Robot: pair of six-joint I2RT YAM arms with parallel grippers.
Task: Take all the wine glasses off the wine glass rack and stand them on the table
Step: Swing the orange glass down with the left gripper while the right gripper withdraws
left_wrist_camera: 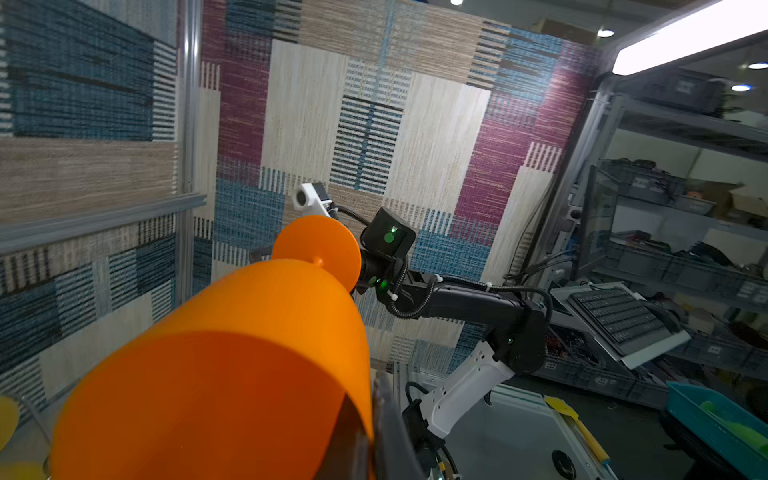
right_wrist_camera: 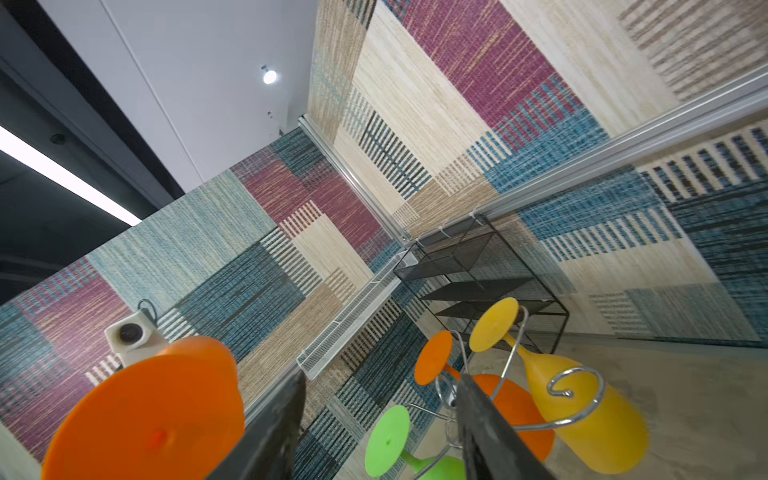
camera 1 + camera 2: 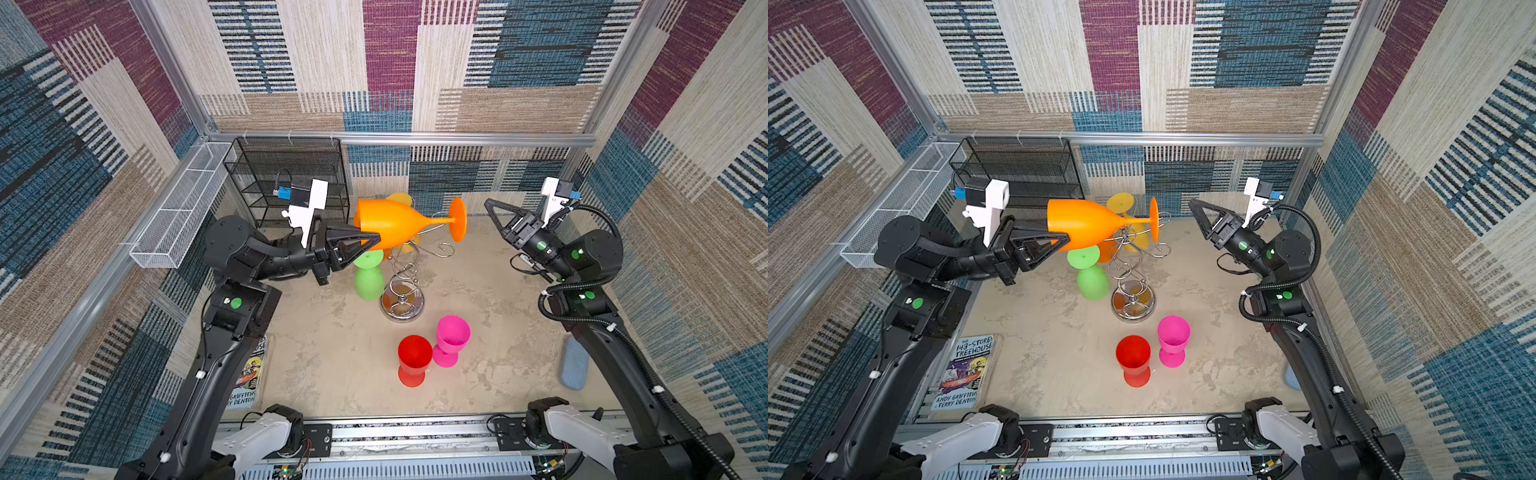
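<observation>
Left gripper (image 3: pixel 371 241) clamped orange wine glass (image 3: pixel 399 226) (sideways); right gripper (image 3: pixel 492 208) gaped, empty. Wine glass rack (image 3: pixel 402 309) held green glass (image 3: pixel 368 282) at 9 o'clock.

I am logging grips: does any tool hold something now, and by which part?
The left tool is shut on the orange wine glass, at the rim of its bowl. The right tool is open and holds nothing.

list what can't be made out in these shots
How the left gripper pinches the orange wine glass: the gripper itself covers the contact in both top views; the bowl fills the left wrist view.
The wine glass rack: its top arms sit partly behind the held glass in both top views.
The blue object beside the right arm: unidentifiable, half hidden by that arm in a top view.
</observation>
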